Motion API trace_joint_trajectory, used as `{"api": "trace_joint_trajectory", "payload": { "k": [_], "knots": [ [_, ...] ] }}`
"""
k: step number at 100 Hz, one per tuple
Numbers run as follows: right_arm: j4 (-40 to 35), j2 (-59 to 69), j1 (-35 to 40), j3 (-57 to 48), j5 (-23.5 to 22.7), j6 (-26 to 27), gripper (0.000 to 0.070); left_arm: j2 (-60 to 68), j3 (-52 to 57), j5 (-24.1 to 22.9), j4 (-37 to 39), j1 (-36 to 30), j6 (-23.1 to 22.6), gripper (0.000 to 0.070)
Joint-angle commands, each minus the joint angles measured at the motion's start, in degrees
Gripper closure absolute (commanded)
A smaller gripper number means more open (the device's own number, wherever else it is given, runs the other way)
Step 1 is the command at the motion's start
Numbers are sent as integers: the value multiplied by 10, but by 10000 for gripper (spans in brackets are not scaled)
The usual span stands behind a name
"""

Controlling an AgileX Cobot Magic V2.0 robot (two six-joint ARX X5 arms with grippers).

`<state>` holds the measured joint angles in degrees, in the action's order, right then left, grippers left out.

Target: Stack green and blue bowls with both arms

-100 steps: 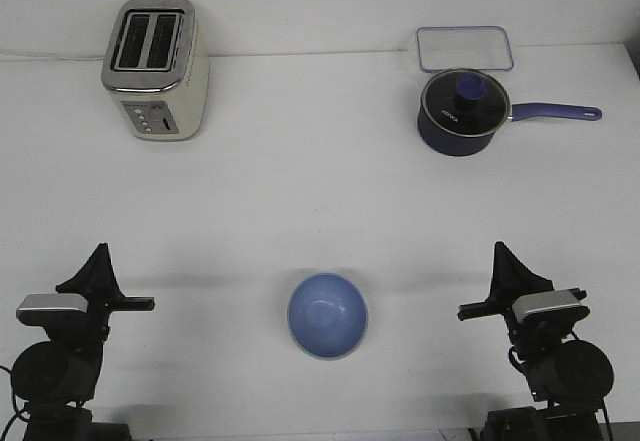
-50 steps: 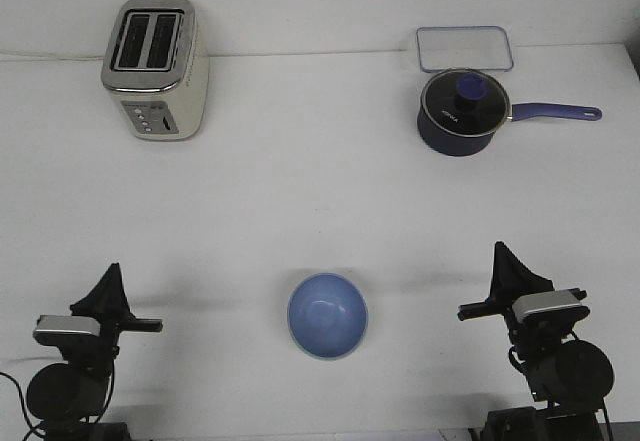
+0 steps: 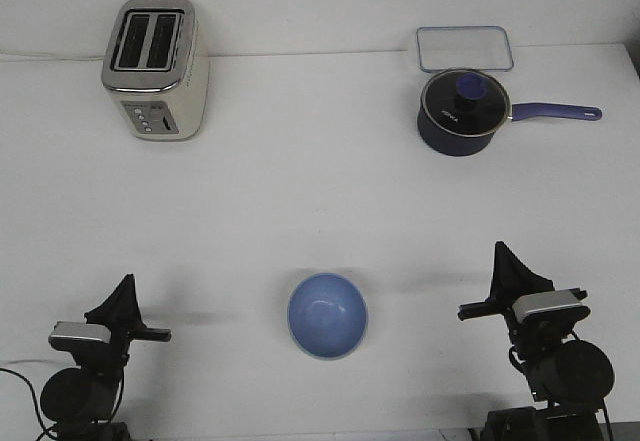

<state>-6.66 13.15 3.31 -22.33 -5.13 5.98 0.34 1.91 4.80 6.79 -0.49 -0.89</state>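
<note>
The blue bowl point(image 3: 328, 315) sits upright at the lower middle of the frame on the white worktop point(image 3: 320, 201), its hollow facing up; only this one bowl shows. The left gripper point(image 3: 125, 291) stands at lower left and the right gripper point(image 3: 501, 258) at lower right, both well apart from the bowl, holding nothing; whether their jaws are parted cannot be told. A cream toaster point(image 3: 155, 67) stands upper left. A navy lidded saucepan point(image 3: 462, 111) sits upper right, just below a clear rectangular lid point(image 3: 465, 48).
</note>
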Motion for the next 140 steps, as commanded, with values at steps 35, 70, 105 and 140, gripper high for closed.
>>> {"api": "trace_joint_trajectory", "payload": {
  "k": [35,70,105,140],
  "knots": [
    [6,0,0,-1,1,2,700,-1,-11,2,6,1,1,685],
    [-4,-6,0,0,26,-71,700,-1,-11,2,6,1,1,685],
    [53,-131,-9,169,37,-197,700,-1,-11,2,6,1,1,685],
    [68,-131,-15,216,37,-193,700,-1,-11,2,6,1,1,685]
  ]
}}
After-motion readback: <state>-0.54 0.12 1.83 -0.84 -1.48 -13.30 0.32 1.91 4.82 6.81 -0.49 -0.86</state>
